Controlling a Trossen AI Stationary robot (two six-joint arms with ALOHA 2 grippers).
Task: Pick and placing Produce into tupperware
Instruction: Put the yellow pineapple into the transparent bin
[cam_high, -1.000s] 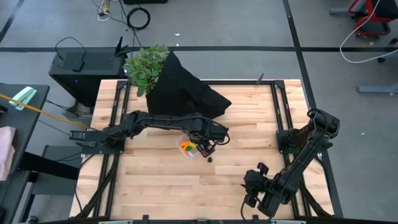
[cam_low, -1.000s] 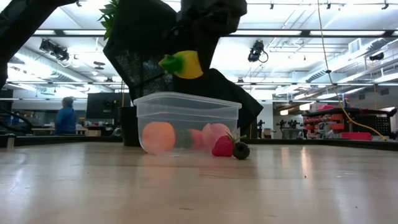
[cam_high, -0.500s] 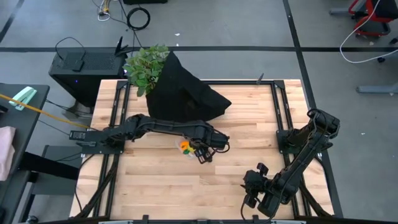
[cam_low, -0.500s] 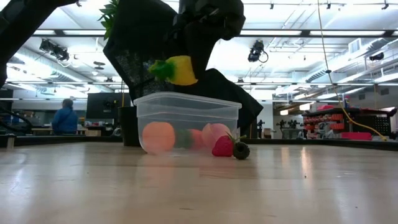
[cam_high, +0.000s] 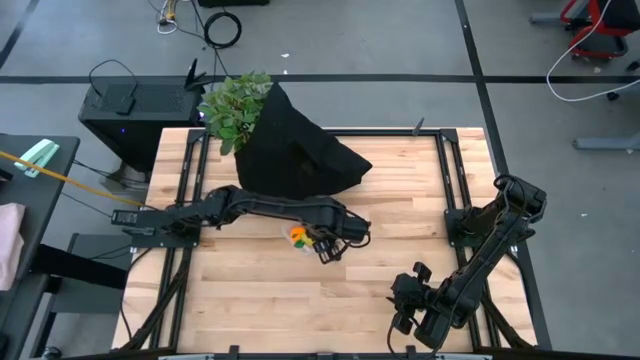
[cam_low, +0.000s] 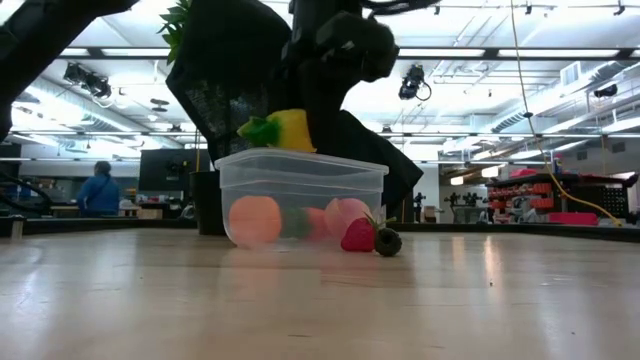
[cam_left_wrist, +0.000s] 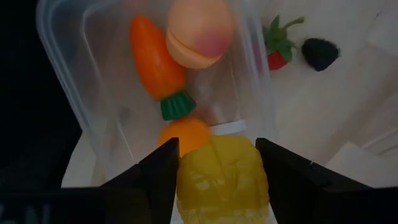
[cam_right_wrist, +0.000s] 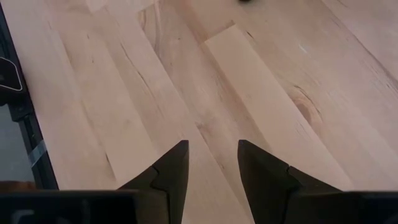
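Note:
My left gripper (cam_left_wrist: 219, 155) is shut on the yellow piece (cam_left_wrist: 221, 177) and hangs over the clear tupperware (cam_left_wrist: 81, 99). In the low view the yellow piece (cam_low: 285, 130), with its green tip, sits level with the tupperware's (cam_low: 300, 195) rim. An orange carrot (cam_left_wrist: 155, 65), a pink-red fruit (cam_left_wrist: 199, 28) and an orange ball (cam_left_wrist: 183, 134) lie inside. A red berry (cam_left_wrist: 277, 50) and a dark berry (cam_left_wrist: 320, 53) rest on the wood beside the tupperware. My right gripper (cam_right_wrist: 211, 162) is open over bare wood near the table's near right corner (cam_high: 405, 300). My left gripper pinches the yellow piece between its two fingers (cam_left_wrist: 163, 171), one on each side of its body (cam_left_wrist: 186, 180). The fingers come from above, pointing down. The piece is lifted clear and hangs at the tupperware's rim, its green tip (cam_low: 258, 130) sticking out sideways.
A black cloth heap (cam_high: 295, 150) and a leafy green plant (cam_high: 235, 105) stand at the table's far side, right behind the tupperware. Metal rails (cam_high: 185, 190) run along the left and right sides. Bare wood lies toward the near edge. A person (cam_low: 100, 185) stands far off in the room.
My left gripper has come down over the tupperware and shifted a little toward the table's left and near edge, still shut on the yellow piece. The piece has dropped from well above the rim to rim height.

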